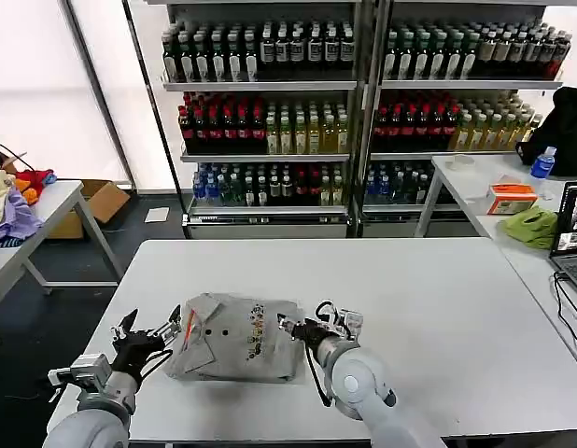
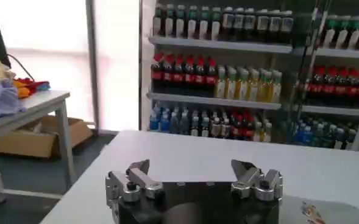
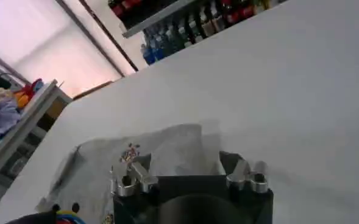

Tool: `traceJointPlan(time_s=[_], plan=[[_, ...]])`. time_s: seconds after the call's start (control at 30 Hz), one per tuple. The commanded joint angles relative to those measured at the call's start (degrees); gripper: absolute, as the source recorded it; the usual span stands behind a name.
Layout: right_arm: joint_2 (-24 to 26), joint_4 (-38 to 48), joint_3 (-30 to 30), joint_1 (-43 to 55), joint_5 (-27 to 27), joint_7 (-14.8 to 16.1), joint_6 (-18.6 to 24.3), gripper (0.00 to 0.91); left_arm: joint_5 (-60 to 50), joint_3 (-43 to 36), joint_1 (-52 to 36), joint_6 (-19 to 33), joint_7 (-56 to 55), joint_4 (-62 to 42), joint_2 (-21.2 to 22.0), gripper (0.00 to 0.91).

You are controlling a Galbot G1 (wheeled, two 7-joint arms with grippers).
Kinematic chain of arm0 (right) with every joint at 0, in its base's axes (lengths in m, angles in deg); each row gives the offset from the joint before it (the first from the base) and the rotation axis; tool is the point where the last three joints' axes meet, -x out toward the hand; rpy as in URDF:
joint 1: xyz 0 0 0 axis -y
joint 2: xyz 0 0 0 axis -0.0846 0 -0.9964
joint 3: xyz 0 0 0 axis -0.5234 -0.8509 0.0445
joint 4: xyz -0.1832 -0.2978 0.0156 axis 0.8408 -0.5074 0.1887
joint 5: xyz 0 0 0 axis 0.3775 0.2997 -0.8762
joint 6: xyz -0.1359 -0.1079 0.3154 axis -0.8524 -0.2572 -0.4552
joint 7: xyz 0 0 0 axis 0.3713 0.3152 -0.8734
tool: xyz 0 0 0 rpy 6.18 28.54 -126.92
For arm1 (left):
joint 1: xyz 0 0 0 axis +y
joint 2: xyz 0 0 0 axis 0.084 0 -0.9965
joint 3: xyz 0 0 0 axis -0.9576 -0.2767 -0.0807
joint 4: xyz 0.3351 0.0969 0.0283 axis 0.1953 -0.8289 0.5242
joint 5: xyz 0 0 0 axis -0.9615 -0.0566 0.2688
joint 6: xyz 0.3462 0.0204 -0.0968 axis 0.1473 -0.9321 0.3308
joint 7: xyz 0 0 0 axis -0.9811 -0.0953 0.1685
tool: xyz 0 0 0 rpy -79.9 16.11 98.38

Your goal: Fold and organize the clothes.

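One light grey shirt (image 1: 234, 338) lies folded into a rough rectangle on the white table (image 1: 410, 299), near its front edge. Its collar sits toward the left and a small multicoloured print (image 1: 256, 336) is in the middle. My left gripper (image 1: 150, 327) hovers open at the shirt's left edge with nothing between its fingers. In the left wrist view that gripper (image 2: 191, 170) is spread wide over bare tabletop, with a shirt corner (image 2: 325, 213) beside it. My right gripper (image 1: 302, 322) is open at the shirt's right edge. In the right wrist view it (image 3: 185, 165) stands just above the grey fabric (image 3: 167, 146).
Drink shelves (image 1: 270, 121) stand behind the table. A side table (image 1: 46, 201) on the left holds coloured fabrics, with a cardboard box (image 1: 92, 201) beneath. The right-hand table carries a lime-green bundle (image 1: 531, 226), an orange box (image 1: 511, 198) and a laptop (image 1: 573, 233).
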Motion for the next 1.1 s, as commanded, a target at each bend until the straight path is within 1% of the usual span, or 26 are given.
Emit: traceJointPlan(time_s=[0.03, 0.23, 0.33, 0.47, 0.5, 0.57, 0.63, 0.73, 0.83, 0.93, 1.0, 1.1], plan=[[-1.1, 2.0, -2.2, 0.1, -0.4, -1.0, -0.1, 0.000, -0.4, 1.3, 1.0, -0.1, -0.1, 0.1, 0.0, 0.907], [-1.5, 1.5, -1.7, -1.9, 0.6, -2.0, 0.0, 0.000, 0.0, 1.2, 1.1, 0.0, -0.1, 0.3, 0.1, 0.907], [-1.7, 1.5, -1.3, -2.8, 1.4, -2.0, 0.0, 0.000, 0.0, 1.0, 1.2, 0.1, -0.1, 0.4, 0.3, 0.907], [-1.4, 1.1, -0.6, -3.3, 3.6, -1.5, 0.2, 0.000, -0.1, 0.6, 1.3, 0.1, -0.1, 0.6, 0.6, 0.907], [-1.0, 0.8, -0.1, -3.5, 4.6, -0.8, 0.3, 0.000, -0.1, 0.4, 1.4, 0.1, -0.1, 0.5, 0.7, 0.907], [-0.3, 0.0, 0.2, -3.7, 4.8, -1.1, 0.0, 0.000, -0.1, 0.3, 1.5, 0.1, -0.2, 0.5, 0.9, 0.907], [0.7, -0.9, 0.2, -4.2, 6.2, -0.9, 0.0, 0.000, -0.1, 0.2, 1.4, 0.1, -0.2, 0.5, 1.0, 0.907], [2.8, -2.7, 1.0, -4.4, 6.8, 0.0, -0.1, 0.000, -0.1, 0.1, 1.3, 0.0, -0.3, 0.8, 1.1, 0.907], [6.9, -3.7, 2.9, -2.7, 6.8, 0.9, -0.2, 0.000, -0.1, -0.1, 1.3, 0.0, -0.2, 1.5, 1.3, 0.907], [11.7, -3.2, 4.2, -0.2, 5.3, 1.8, -0.2, 0.000, -0.1, -0.1, 1.1, -0.1, -0.3, 1.5, 1.4, 0.907], [15.9, -1.5, 4.2, 2.7, 5.3, 3.7, -0.2, 0.000, -0.1, -0.1, 1.1, -0.1, -0.2, 1.5, 1.5, 0.907], [19.8, 2.3, 3.4, 6.1, 7.5, 5.7, -0.2, 0.000, -0.1, -0.2, 0.8, -0.1, -0.2, 1.7, 1.6, 0.907]])
